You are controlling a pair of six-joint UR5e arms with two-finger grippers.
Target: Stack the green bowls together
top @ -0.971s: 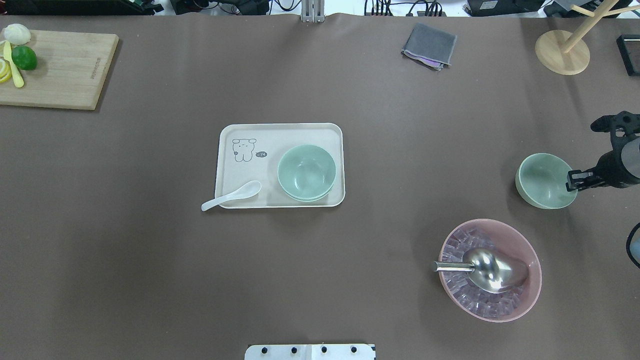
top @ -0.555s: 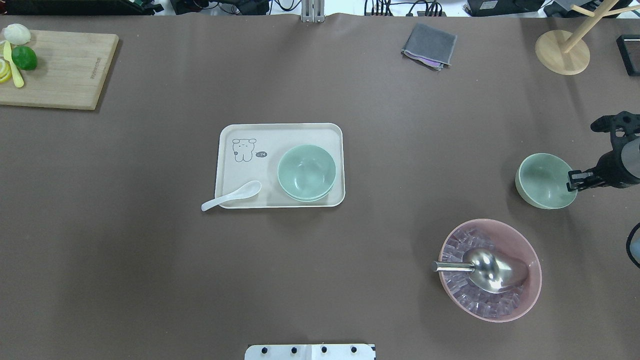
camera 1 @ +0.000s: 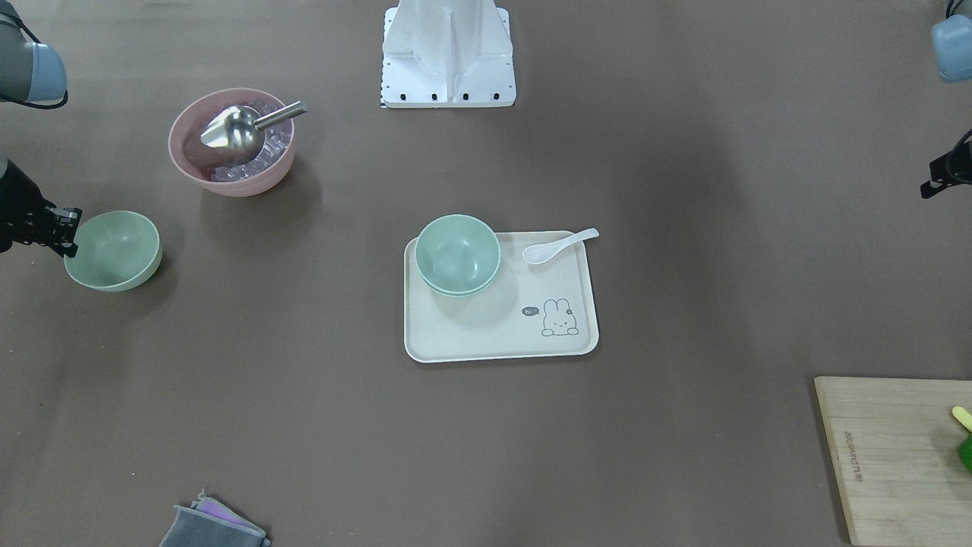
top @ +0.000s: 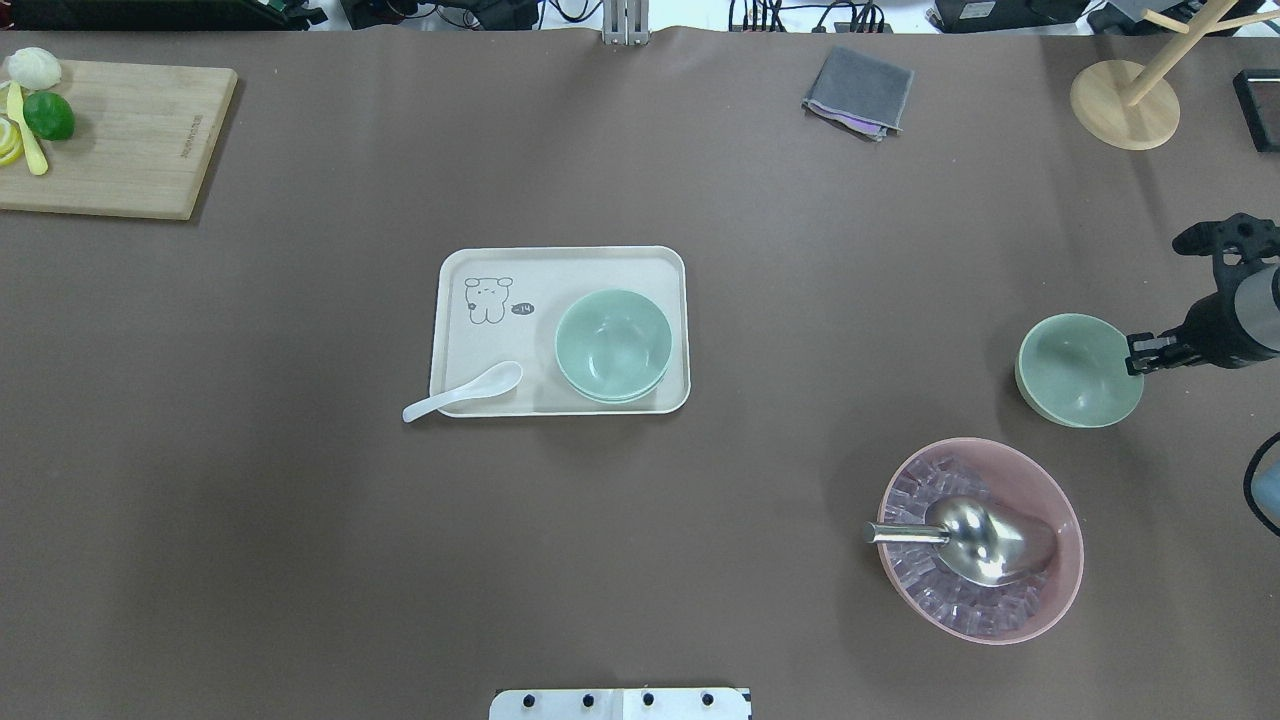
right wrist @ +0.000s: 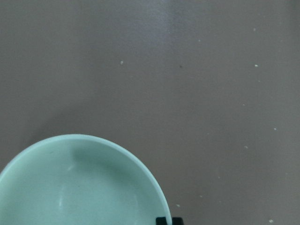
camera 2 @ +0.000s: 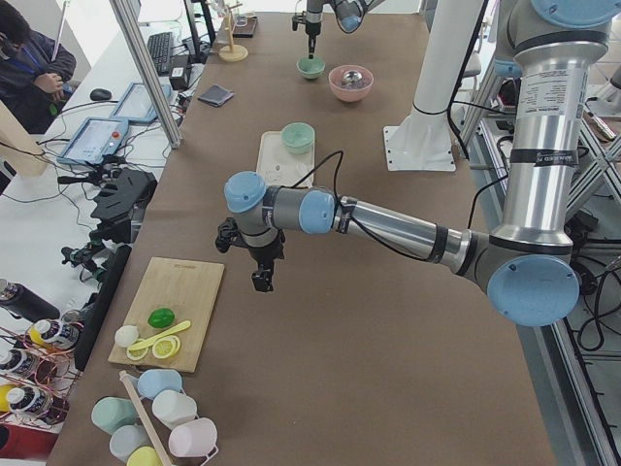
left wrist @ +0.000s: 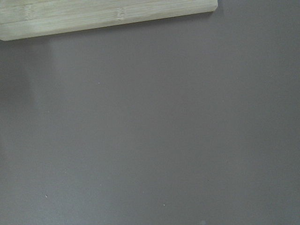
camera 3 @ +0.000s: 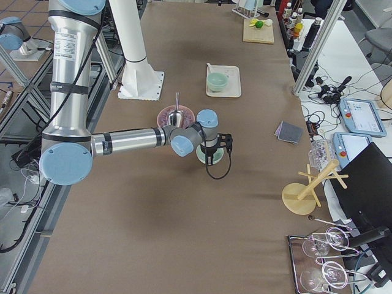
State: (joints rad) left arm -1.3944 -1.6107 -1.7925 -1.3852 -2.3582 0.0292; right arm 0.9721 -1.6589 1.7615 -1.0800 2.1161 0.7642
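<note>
The left gripper [camera 2: 261, 282] is held over bare table just beside the wooden cutting board [top: 110, 140]; whether its jaws are parted or closed cannot be told. Toward the middle a cream tray [top: 560, 262] is seen. A white spoon [top: 465, 390] is laid across its near-left corner, and two green bowls [top: 613, 345] are nested upright on its right half. Well apart to the right, the third green bowl [top: 1075, 370] is slightly tilted. Its rim is pinched on the right side by the right gripper [top: 1138, 355], which is clamped onto it. Nearer the robot, a pink bowl [top: 1040, 475] is set, filled with clear cubes and a metal scoop [top: 985, 540].
</note>
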